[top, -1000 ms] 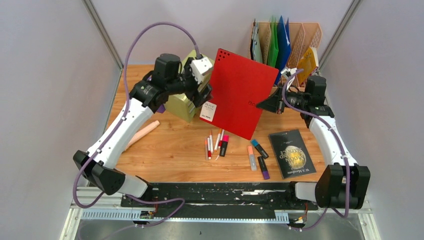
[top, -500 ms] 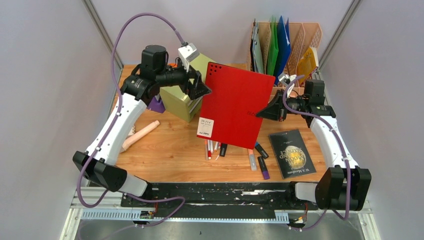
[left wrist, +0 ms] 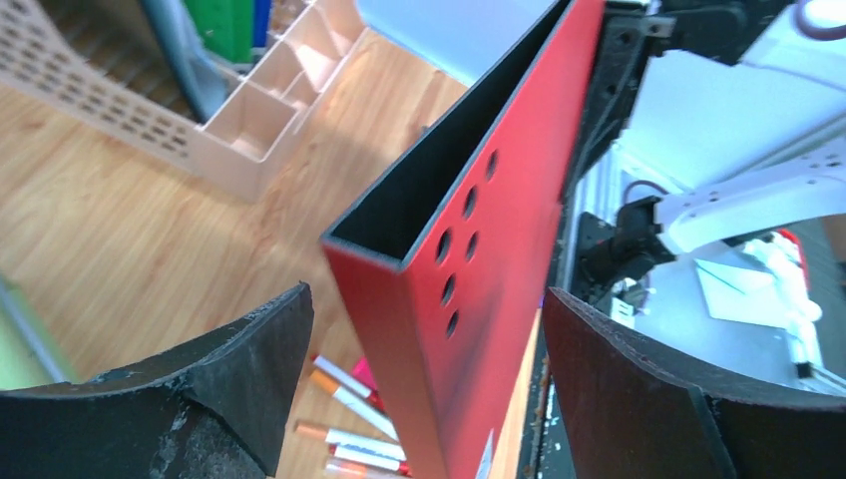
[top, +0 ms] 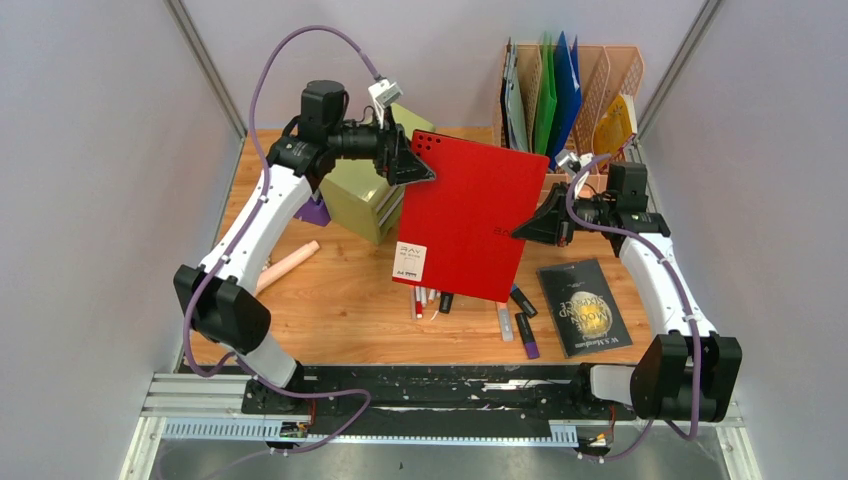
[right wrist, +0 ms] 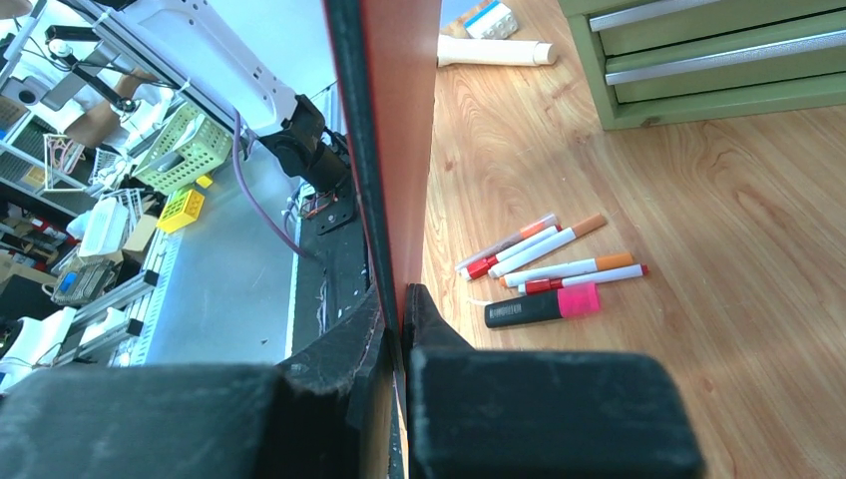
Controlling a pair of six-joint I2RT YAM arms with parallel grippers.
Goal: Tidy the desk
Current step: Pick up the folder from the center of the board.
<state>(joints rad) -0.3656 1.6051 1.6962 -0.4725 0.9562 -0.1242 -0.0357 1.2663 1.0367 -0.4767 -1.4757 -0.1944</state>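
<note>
**Top external view.** The worktop (top: 350, 300), orange-brown wood grain, fills the middle of the enclosure, with the arm bases at its 6 o'clock edge. A red folder (top: 465, 215) is held upright and clear of the surface at centre. The left tool (top: 415, 165) sits at the folder's 11 o'clock corner. The right tool (top: 525, 230) meets its 3 o'clock edge. An olive drawer chest (top: 355, 205) stands at 10 o'clock, and a peach file rack (top: 600, 75) with coloured folders stands at 1 o'clock. A dark book (top: 587, 307) lies flat at 4 o'clock. Loose markers (top: 430, 298) lie at 6 o'clock, partly hidden by the folder. A pink tube (top: 285, 265) lies at 8 o'clock.

**Left wrist view.** The left tool (left wrist: 429, 329) has its jaws spread wide, one either side of the red folder's (left wrist: 479, 259) perforated corner, with a gap showing on both sides. The worktop (left wrist: 120, 239) lies below. The file rack (left wrist: 249, 130) is at 10 o'clock and the markers (left wrist: 344, 439) are at 6 o'clock.

**Right wrist view.** The right tool (right wrist: 399, 309) is clamped on the thin edge of the red folder (right wrist: 399, 120), which rises toward 12 o'clock. The worktop (right wrist: 698, 299) occupies the 3 o'clock half, carrying the markers (right wrist: 559, 264) and, at 1 o'clock, the drawer chest (right wrist: 718, 60).
</note>
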